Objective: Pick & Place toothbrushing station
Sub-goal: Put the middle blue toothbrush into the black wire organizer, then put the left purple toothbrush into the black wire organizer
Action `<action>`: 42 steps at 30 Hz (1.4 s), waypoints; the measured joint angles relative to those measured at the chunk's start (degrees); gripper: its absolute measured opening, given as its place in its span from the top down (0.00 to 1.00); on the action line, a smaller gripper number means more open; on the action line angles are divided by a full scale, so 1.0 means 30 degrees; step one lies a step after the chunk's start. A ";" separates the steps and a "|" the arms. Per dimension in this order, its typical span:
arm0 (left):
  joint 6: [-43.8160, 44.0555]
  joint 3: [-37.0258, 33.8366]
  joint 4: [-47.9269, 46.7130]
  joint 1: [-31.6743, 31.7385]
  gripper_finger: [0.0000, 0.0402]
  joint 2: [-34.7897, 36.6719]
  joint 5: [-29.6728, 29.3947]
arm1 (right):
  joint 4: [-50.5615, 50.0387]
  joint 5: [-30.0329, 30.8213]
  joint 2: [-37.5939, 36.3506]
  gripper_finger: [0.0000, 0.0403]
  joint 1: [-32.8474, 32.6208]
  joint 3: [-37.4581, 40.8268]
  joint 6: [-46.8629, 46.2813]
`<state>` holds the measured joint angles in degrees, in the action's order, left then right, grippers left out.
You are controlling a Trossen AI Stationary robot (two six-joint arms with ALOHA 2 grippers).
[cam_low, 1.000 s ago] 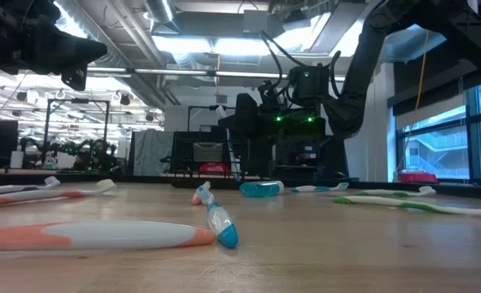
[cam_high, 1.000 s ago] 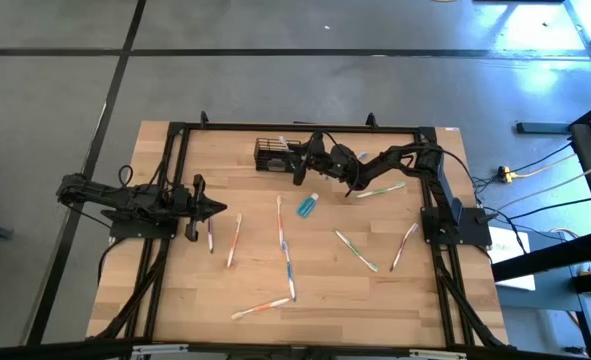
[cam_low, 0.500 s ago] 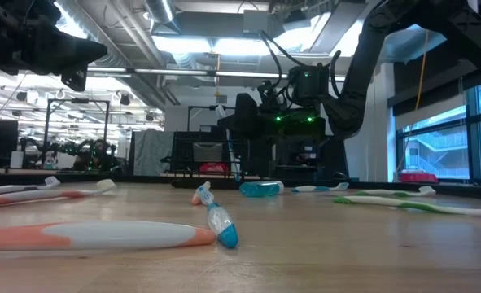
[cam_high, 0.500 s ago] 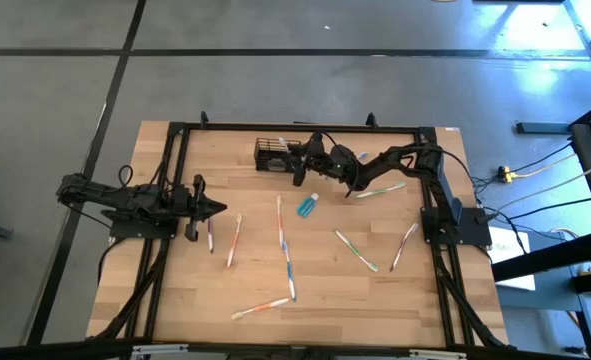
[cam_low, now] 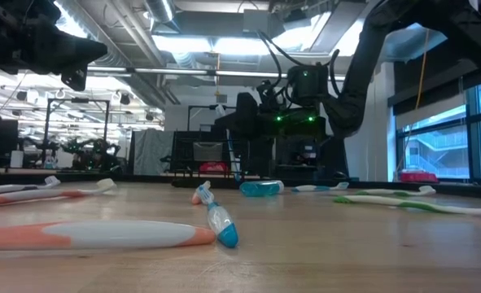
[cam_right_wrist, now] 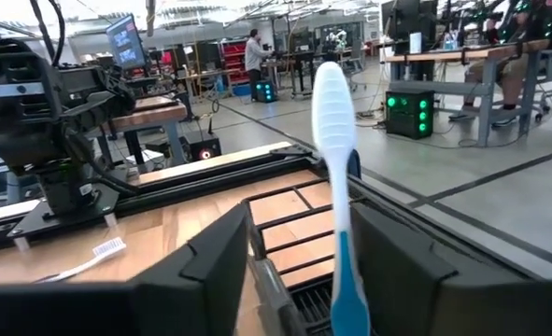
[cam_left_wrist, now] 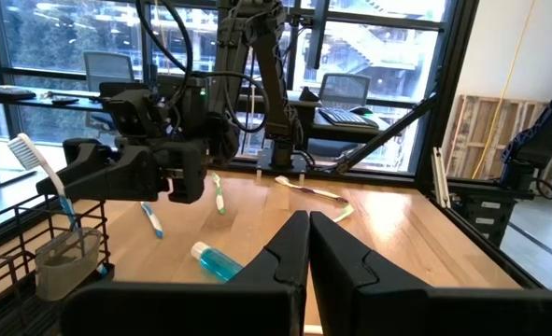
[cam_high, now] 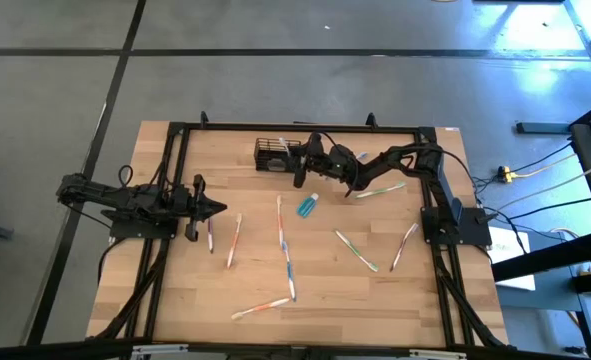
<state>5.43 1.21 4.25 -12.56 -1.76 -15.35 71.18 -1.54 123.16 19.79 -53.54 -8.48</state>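
Wooden tabletop (cam_high: 175, 290) framed by black rails, grey floor around; seen level across, a workshop with benches and ceiling lights behind.

Far left: left gripper (cam_high: 218, 208) parked high over the left edge, fingers (cam_left_wrist: 336, 257) pressed together, nothing between them. Just beside its tip: toothbrush with purple ends (cam_high: 209, 234), then an orange-and-white toothbrush (cam_high: 234, 240).

Centre: long blue-and-white toothbrush (cam_high: 285, 247) lying along the table; another orange toothbrush (cam_high: 260, 308) near the front edge. Small teal tube (cam_high: 307, 204) flat on the wood.

Back centre: toothbrushing station (cam_high: 271, 154), black wire mesh, standing on the table near the rear rail. One blue-handled toothbrush (cam_right_wrist: 336, 177) upright in it (bristle end up).

Right gripper (cam_high: 299, 165) at the station's right side, jaws spread apart either side of the upright toothbrush, not touching it. Contact with the mesh: cannot tell.

Right: green toothbrush (cam_high: 356, 251), one more toothbrush (cam_high: 404, 246) near the right rail, and a pale one (cam_high: 380, 189) under the right arm.
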 joint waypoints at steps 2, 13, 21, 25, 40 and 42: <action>0.0000 0.0000 0.0000 0.0007 0.99 0.0000 0.0000 | -0.0680 -0.0133 -0.0401 0.46 -0.0030 0.0000 0.0034; 0.0000 0.0000 -0.0003 0.0003 0.99 0.0003 0.0007 | -0.6428 0.0159 -0.3358 0.43 -0.0030 0.0000 0.0107; -0.0007 0.0000 -0.0004 0.0003 0.98 0.0007 0.0007 | -1.0904 0.0218 -0.5595 0.45 0.0012 0.0000 0.1196; -0.0015 0.0000 -0.0007 0.0007 0.98 0.0000 0.0000 | -1.2359 0.0221 -0.6744 0.46 0.0112 0.0000 0.1500; 0.0591 0.0000 -0.0818 0.0000 0.99 0.0007 0.0007 | -2.3875 0.0218 -1.1432 0.47 -0.0057 0.0359 0.2645; 0.0729 0.0000 -0.1057 0.0000 0.99 0.0000 0.0007 | -2.4165 0.0217 -1.1715 0.48 -0.0215 0.0799 0.2759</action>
<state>7.62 1.21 1.08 -12.55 -1.76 -15.33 -1.32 -0.89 88.01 19.15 -51.14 -0.20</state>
